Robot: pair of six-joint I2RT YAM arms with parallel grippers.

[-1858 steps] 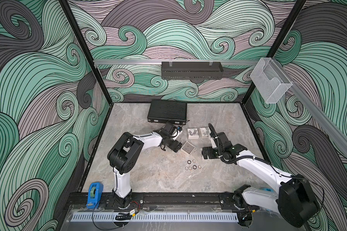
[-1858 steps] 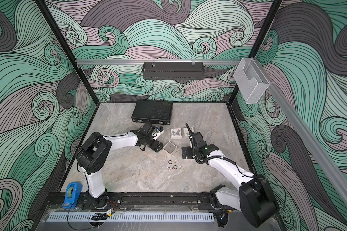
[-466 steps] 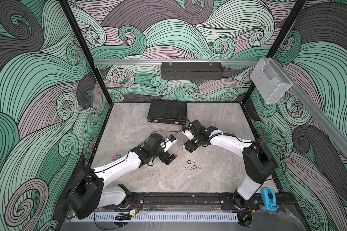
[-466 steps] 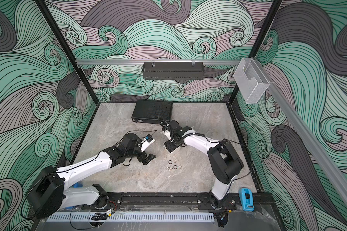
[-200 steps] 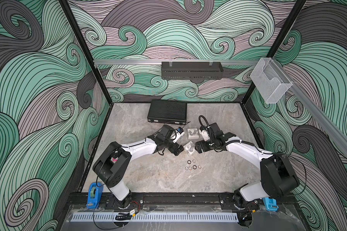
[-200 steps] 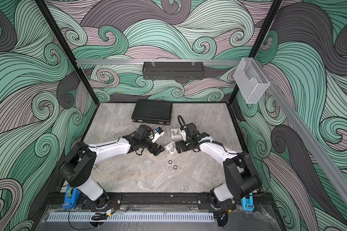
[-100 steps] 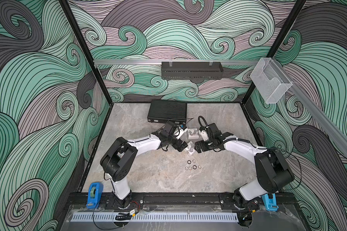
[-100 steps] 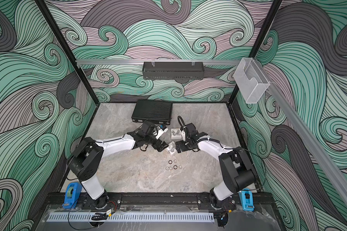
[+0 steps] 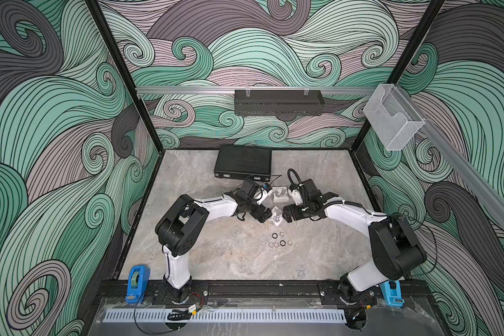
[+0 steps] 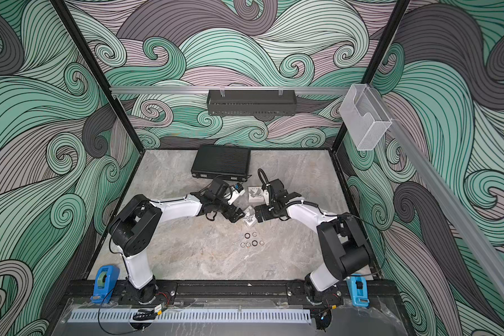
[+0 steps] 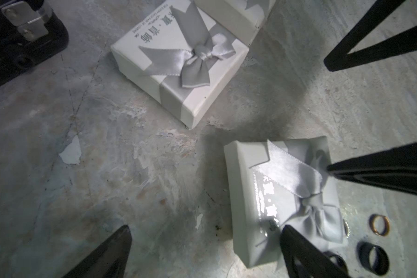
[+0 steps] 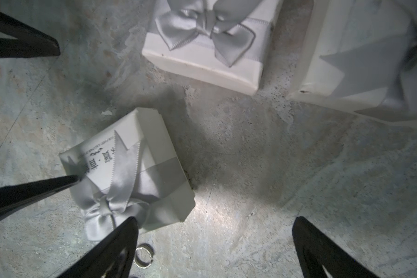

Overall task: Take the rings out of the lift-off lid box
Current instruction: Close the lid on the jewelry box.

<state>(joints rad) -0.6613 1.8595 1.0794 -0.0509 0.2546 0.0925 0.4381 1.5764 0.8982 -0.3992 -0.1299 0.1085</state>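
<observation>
Rings: six small bands (image 9: 280, 240) lie loose on the table (image 9: 230, 261) in a tight cluster. Two are black and the others pale, and all are outside the box. They show in both top views.
Ring detail: the left wrist view shows a black band (image 11: 373, 261) and a gold-tinted band (image 11: 379, 225) near the box. The right wrist view shows a beaded band (image 12: 143, 258) just beside the box's edge.
Box: a small white box (image 9: 276, 217) with a grey ribbon bow has its lid on, sitting a little askew. It stands between the two grippers, just behind the rings.
Left gripper: left gripper (image 11: 205, 229) has its jaws spread wide and holds nothing. One finger crosses the box's bow corner in its own view; whether it touches, I cannot tell.
Right gripper: right gripper (image 12: 216, 219) also has its jaws wide and holds nothing. One finger overlaps the box's near edge.
Other boxes: a second box (image 12: 202, 72) and a third box (image 12: 347, 48), both white with bows, sit close together behind the first.
Back of table: a black case (image 9: 243, 161) lies flat near the rear wall.
</observation>
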